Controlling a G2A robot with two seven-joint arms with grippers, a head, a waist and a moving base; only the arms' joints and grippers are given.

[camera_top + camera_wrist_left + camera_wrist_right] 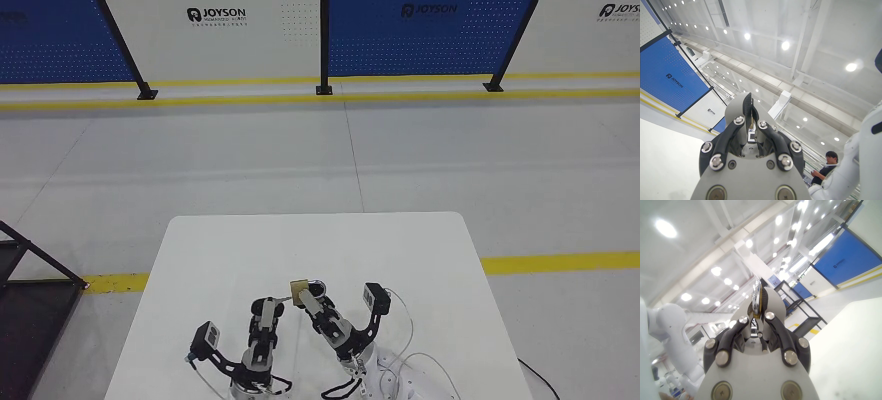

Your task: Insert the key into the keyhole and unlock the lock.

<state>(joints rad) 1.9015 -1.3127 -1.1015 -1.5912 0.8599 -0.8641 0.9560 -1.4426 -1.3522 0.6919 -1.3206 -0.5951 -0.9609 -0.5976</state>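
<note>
While the right fingers (774,302) are clamped on the lock (755,298), its brass body sunk between them and its silver shackle poking out past the tips, I judge the task to be at the inserting stage. The left fingers (734,109) are pressed almost together on a thin brass-coloured sliver that I take for the key (752,122), though little of it shows. From above, both arms are held over the near part of the worktop (400,250), with the lock just beside the left fingers yet apart from them. Both pieces are in hand, and the key's tip is at or in the keyhole. Pushing the key fully in and turning it are left to do.
</note>
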